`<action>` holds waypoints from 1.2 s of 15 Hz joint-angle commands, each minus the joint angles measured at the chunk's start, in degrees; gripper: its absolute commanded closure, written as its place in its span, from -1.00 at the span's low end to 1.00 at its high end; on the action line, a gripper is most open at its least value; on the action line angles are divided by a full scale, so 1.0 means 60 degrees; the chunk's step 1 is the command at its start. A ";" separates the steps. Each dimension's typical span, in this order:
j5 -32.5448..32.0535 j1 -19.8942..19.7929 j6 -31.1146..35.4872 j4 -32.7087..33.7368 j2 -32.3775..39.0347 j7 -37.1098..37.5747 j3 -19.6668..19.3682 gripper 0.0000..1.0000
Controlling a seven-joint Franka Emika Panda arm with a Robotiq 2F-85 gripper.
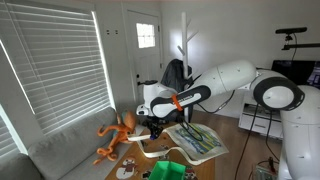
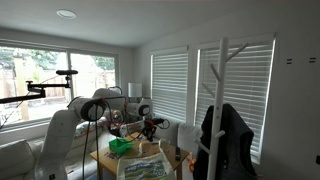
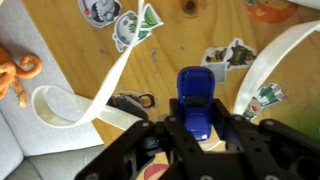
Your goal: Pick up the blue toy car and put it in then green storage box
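Observation:
In the wrist view my gripper [image 3: 195, 128] is shut on the blue toy car [image 3: 195, 98], with a finger against each side of it. The car hangs above the wooden table [image 3: 185, 40]. In an exterior view the gripper [image 1: 153, 128] is low over the table, next to the orange tentacled toy [image 1: 115, 137]. The car is too small to make out there. The green storage box [image 1: 165, 171] sits at the table's near edge, partly cut off. It also shows in an exterior view [image 2: 121, 146], beside the arm.
A white tote bag [image 1: 198, 138] with a wavy coloured print lies next to the gripper. A curved white strip [image 3: 105, 90] and several stickers lie on the table below. The orange toy [image 3: 15, 72] is at the wrist view's left edge. A white coat stand [image 2: 220, 100] stands nearby.

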 commanded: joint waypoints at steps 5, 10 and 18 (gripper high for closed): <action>-0.0285 0.0498 0.1516 -0.4296 -0.3428 0.4312 -0.0193 0.80; -0.0577 0.0628 0.1416 -0.4626 -0.3798 0.4660 -0.0362 0.30; -0.1162 0.1054 0.0685 -0.4740 -0.5187 0.4692 -0.0147 0.80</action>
